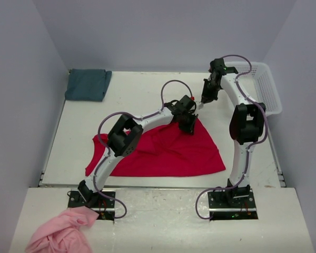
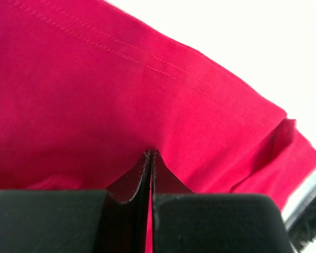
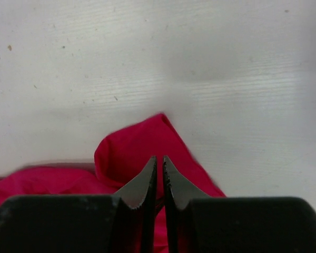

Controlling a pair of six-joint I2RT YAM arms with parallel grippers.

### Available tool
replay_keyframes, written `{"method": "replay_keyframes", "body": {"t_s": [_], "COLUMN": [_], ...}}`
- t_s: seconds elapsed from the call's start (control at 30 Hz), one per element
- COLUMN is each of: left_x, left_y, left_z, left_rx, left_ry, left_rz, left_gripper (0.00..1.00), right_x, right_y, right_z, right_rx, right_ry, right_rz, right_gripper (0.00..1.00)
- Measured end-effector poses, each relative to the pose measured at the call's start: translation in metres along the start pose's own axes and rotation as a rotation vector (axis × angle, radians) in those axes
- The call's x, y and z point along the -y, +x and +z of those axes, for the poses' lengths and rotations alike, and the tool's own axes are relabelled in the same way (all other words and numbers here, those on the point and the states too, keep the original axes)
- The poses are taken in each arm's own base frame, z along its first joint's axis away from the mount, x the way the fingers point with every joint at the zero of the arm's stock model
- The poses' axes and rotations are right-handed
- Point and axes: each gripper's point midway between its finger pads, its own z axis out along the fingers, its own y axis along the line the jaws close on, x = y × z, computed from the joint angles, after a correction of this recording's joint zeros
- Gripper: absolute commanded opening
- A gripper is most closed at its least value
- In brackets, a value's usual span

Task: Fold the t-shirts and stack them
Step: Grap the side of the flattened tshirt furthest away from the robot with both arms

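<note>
The crimson red t-shirt (image 1: pixel 168 150) lies spread in a rough triangle at the middle of the table. Its far corner is lifted between both arms. My left gripper (image 1: pixel 188 125) is over that far corner, shut on a pinch of red cloth (image 2: pixel 121 95), its tips (image 2: pixel 150 153) closed together. My right gripper (image 1: pixel 201 104) is just beyond it, shut on a red corner (image 3: pixel 131 150) that pokes out past its tips (image 3: pixel 159 158) above the white table. The teal t-shirt (image 1: pixel 88 84) lies folded at the back left, away from both grippers.
A white plastic basket (image 1: pixel 263 84) stands at the back right beside the right arm. A crumpled pink cloth (image 1: pixel 63 232) lies on the near shelf by the left arm's base. Grey walls enclose the table on three sides.
</note>
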Motion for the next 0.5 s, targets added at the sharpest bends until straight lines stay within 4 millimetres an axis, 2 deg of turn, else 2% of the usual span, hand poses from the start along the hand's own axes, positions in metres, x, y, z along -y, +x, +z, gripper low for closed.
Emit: {"method": "replay_keyframes", "body": {"t_s": [0.13, 0.33, 0.4, 0.43, 0.5], "left_x": [0.017, 0.035, 0.04, 0.043, 0.047], "left_y": [0.008, 0.014, 0.016, 0.018, 0.02], "left_z": [0.006, 0.012, 0.014, 0.014, 0.015], "left_rx": [-0.021, -0.043, -0.047, -0.05, -0.058], "left_ry": [0.11, 0.216, 0.242, 0.252, 0.264], "left_rz": [-0.005, 0.007, 0.014, 0.017, 0.022], "left_gripper": [0.0, 0.0, 0.0, 0.0, 0.0], "right_x": [0.018, 0.047, 0.048, 0.045, 0.037], "right_y": [-0.014, -0.037, -0.041, -0.041, -0.037], "right_z": [-0.017, -0.059, -0.067, -0.069, -0.065], "right_rx": [0.056, 0.171, 0.188, 0.186, 0.163], "right_ry": [0.028, 0.04, 0.026, 0.009, -0.025], "right_rz": [0.046, 0.12, 0.123, 0.12, 0.113], "right_gripper": [0.1, 0.14, 0.17, 0.24, 0.32]}}
